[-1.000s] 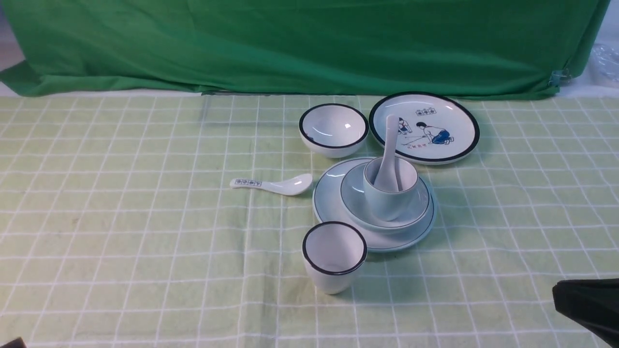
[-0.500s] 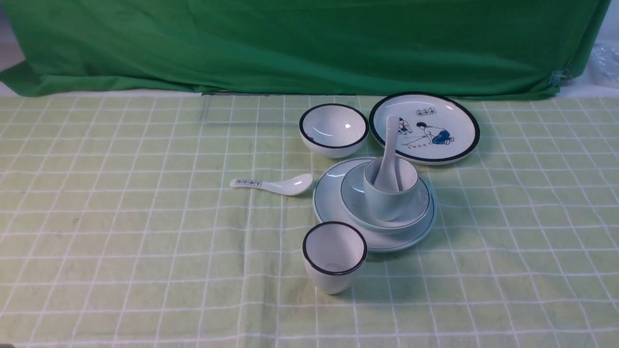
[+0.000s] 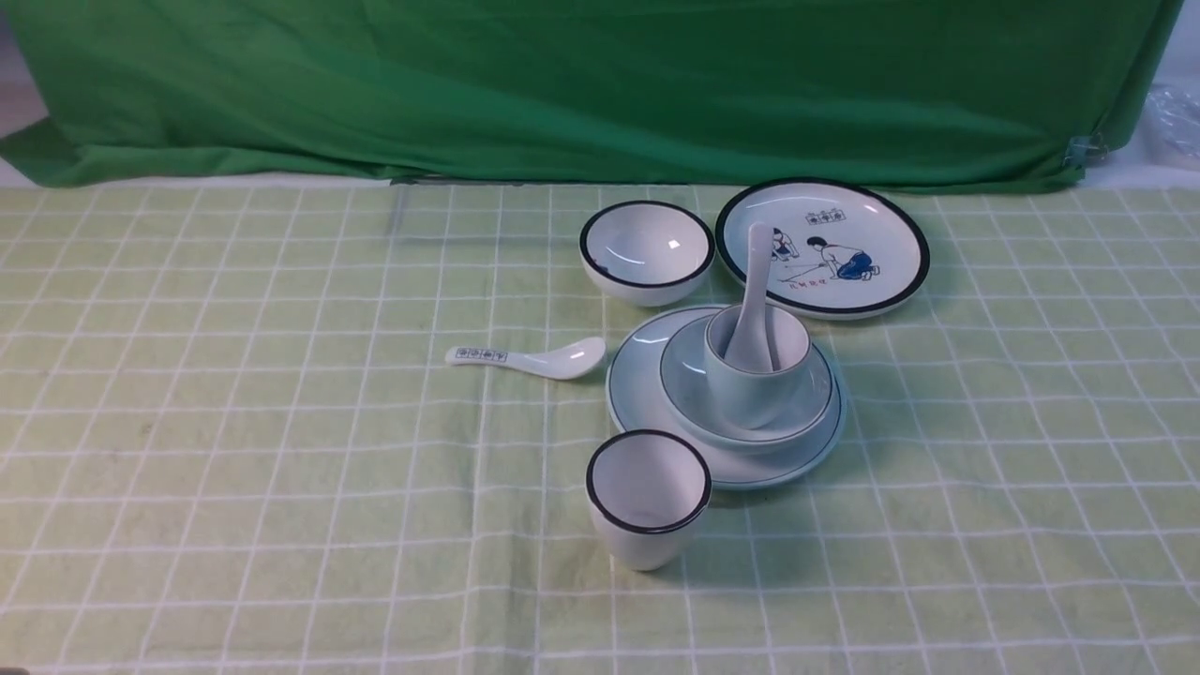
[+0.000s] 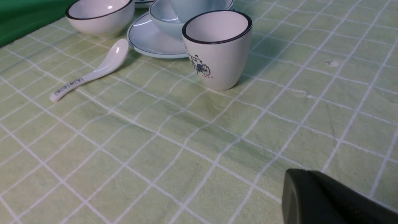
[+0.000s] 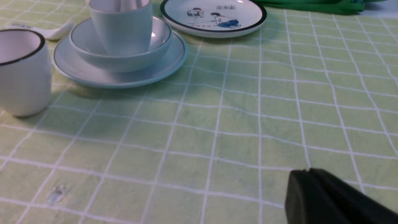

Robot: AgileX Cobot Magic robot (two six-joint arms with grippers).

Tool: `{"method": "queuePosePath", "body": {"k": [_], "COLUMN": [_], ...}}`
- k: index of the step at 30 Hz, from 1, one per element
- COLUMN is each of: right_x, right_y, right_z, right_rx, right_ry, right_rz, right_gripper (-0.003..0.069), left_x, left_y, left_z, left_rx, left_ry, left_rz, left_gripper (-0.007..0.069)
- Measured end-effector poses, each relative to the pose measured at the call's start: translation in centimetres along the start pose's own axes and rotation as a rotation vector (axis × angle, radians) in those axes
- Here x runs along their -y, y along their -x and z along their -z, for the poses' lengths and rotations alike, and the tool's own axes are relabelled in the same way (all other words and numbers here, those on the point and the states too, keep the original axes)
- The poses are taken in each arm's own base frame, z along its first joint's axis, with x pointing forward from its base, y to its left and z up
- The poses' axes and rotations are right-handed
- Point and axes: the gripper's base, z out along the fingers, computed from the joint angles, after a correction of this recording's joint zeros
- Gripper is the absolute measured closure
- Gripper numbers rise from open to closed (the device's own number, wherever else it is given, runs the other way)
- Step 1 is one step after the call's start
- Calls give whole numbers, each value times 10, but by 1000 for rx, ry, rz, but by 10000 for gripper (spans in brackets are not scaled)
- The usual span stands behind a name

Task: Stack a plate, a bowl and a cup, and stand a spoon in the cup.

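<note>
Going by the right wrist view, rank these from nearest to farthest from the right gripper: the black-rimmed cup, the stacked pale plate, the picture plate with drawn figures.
From the right gripper:
1. Black-rimmed white cup, nearest, standing alone on the cloth.
2. Plain pale plate, just beyond it, under the bowl and cup.
3. Thick-rimmed picture plate, farthest, by the green backdrop.

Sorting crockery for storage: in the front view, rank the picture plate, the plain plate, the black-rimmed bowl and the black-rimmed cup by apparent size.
Largest to smallest:
1. plain plate and picture plate: too alike to rank
2. black-rimmed bowl and black-rimmed cup: unsure, the cup stands nearer
</note>
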Motion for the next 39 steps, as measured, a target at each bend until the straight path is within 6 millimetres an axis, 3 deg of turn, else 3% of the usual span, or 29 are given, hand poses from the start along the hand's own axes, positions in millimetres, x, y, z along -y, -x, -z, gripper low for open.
{"method": "queuePosePath", "body": {"k": [18, 21, 24, 30, 35, 39], "right_x": [0, 0, 0, 0, 0, 0], "right_y": [0, 0, 0, 0, 0, 0], "right_z": [0, 0, 0, 0, 0, 0], "right_rx": [-1, -1, -1, -1, -1, -1], "right_ry": [0, 0, 0, 0, 0, 0], "right_rz": [-10, -11, -12, -13, -14, -14], "right_gripper": [572, 560, 550, 539, 527, 516], "left_x": [-2, -10, -27, -37, -36, -35], "left_y": [2, 12, 21, 15, -4, -4], "left_z": [0, 3, 15, 32, 29, 29], "left_rx": [25, 135, 278, 314, 134, 133], "left_ry": [18, 126, 371, 665, 704, 702], "left_rz": [2, 33, 81, 193, 327, 350], "left_gripper": [623, 623, 623, 622, 622, 622]}}
